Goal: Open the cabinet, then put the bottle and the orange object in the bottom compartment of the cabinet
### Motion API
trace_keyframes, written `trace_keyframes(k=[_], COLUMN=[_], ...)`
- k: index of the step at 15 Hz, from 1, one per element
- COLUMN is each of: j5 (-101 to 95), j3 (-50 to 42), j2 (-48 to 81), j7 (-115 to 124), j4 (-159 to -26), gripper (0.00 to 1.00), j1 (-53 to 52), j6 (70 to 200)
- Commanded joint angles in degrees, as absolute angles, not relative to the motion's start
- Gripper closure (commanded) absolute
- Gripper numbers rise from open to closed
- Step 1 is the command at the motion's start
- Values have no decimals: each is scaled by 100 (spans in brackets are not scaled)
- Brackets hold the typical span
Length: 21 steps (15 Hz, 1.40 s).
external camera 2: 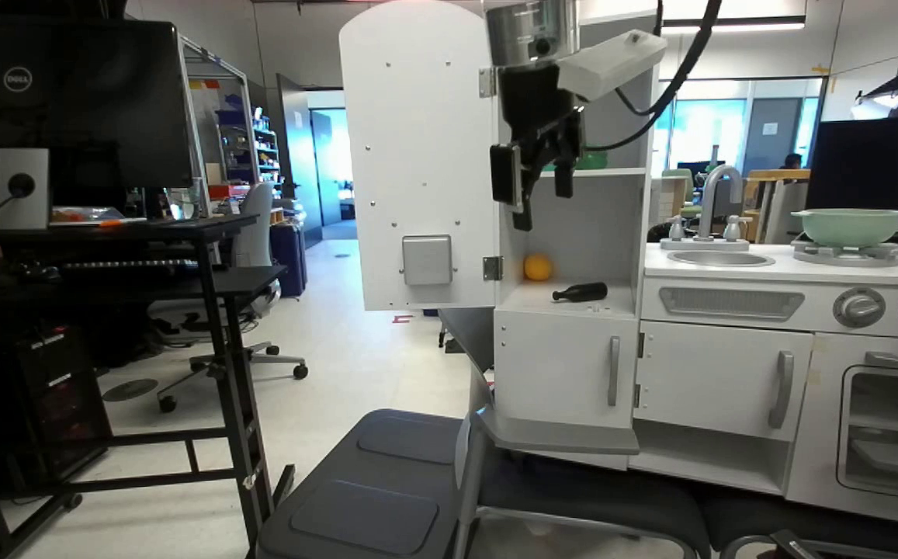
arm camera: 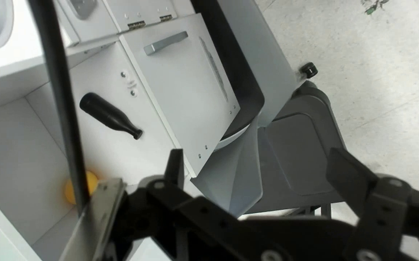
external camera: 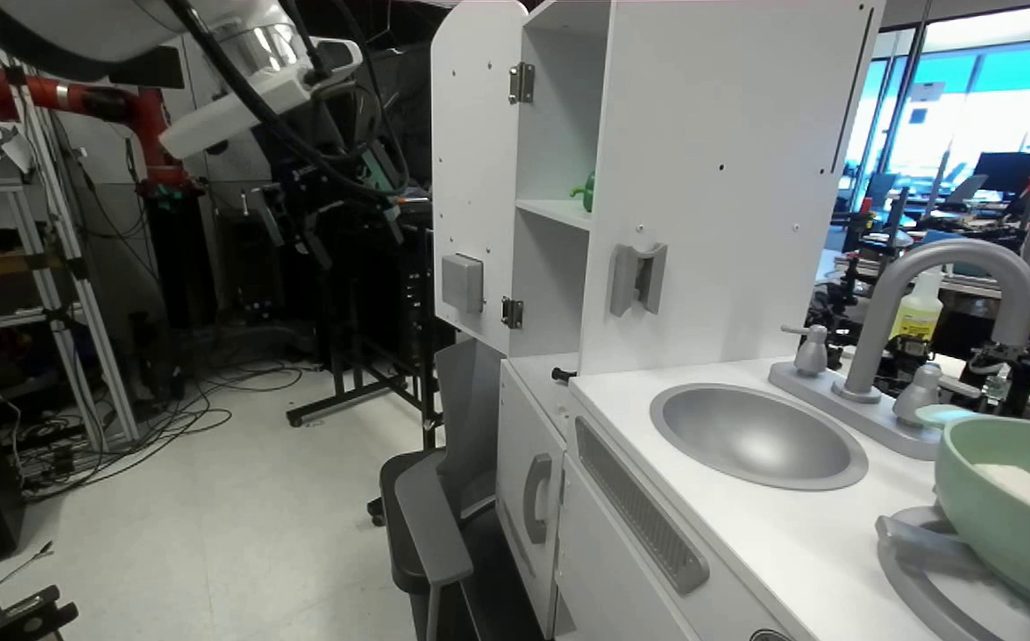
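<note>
The upper cabinet's white door point(external camera: 477, 178) stands open in both exterior views point(external camera 2: 421, 171). The black bottle point(external camera 2: 582, 292) lies on its side on the floor of the compartment point(external camera 2: 604, 233) below the shelf. It also shows in the wrist view point(arm camera: 108, 114), and only its neck end shows in an exterior view point(external camera: 562, 375). The orange ball point(external camera 2: 538, 267) sits in the same compartment, at its hinge side; a cable partly covers it in the wrist view point(arm camera: 92, 181). My gripper point(external camera 2: 532, 190) is open and empty, apart from both objects. In the wrist view its fingers point(arm camera: 255, 163) are wide apart.
Green objects point(external camera 2: 592, 160) stand on the shelf above. The lower cabinet door point(external camera 2: 561, 369) is shut. A grey chair-like piece point(external camera: 434, 516) and a dark-lidded bin point(external camera 2: 386, 481) stand before it. A sink point(external camera: 759, 436), faucet point(external camera: 946, 267) and green pot point(external camera: 1013, 499) are beside the cabinet.
</note>
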State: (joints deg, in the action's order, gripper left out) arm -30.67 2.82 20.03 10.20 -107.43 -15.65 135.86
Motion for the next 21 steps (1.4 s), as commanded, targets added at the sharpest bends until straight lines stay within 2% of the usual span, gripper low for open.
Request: trace_keyframes(k=[1, 7, 13, 17, 21], j5=[-2446, -546, 206, 44, -63], j3=[479, 672, 457, 465, 531], j2=[679, -1288, -3295, -3865, -3941], j7=[941, 251, 128, 248, 275], j4=[-12181, -13606, -13990, -13785, -13772], gripper=[0, 0, 0, 0, 0], j1=[-1348, -1166, -1043, -831, -695], j6=[13719, 12946, 11258, 10365, 10252])
